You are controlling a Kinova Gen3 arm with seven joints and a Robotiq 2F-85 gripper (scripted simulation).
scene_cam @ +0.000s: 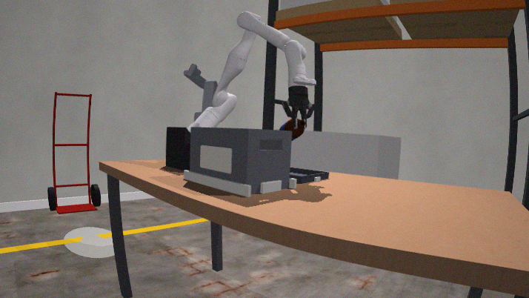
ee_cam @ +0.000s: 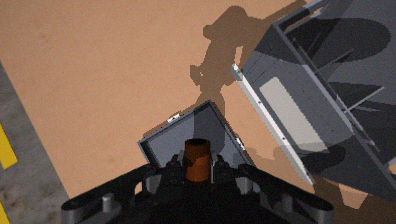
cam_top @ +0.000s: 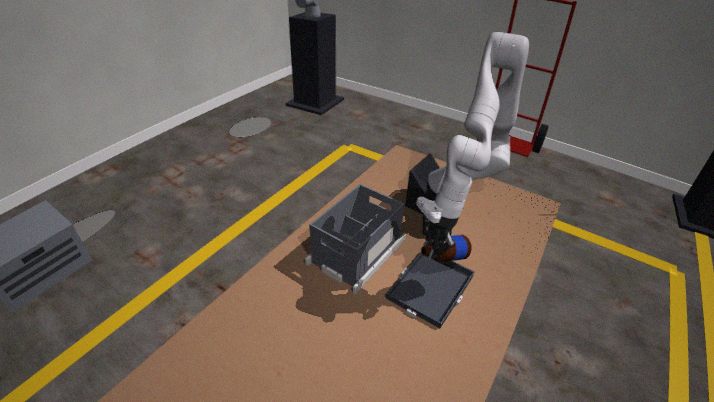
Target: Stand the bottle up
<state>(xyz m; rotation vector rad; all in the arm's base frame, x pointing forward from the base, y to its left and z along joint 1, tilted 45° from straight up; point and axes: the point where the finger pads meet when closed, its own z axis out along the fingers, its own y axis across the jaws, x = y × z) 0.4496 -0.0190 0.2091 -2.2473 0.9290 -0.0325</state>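
Observation:
My gripper (cam_top: 440, 245) is shut on the brown bottle (cam_top: 455, 248) with a blue band, holding it in the air above the far edge of the dark tray (cam_top: 431, 288). The bottle lies roughly sideways in the fingers. In the side view the gripper (scene_cam: 297, 120) holds the bottle (scene_cam: 294, 130) well above the table, level with the crate's top. In the wrist view the bottle's neck (ee_cam: 196, 159) sticks out between my fingers, with the empty tray (ee_cam: 192, 137) below. The grey crate (cam_top: 356, 232) stands beside the tray.
A black box (cam_top: 422, 181) stands behind the crate by the arm's base. The crate (ee_cam: 330, 95) has inner dividers and lies close to the tray's side. The table edge (ee_cam: 30, 130) runs off to the left in the wrist view.

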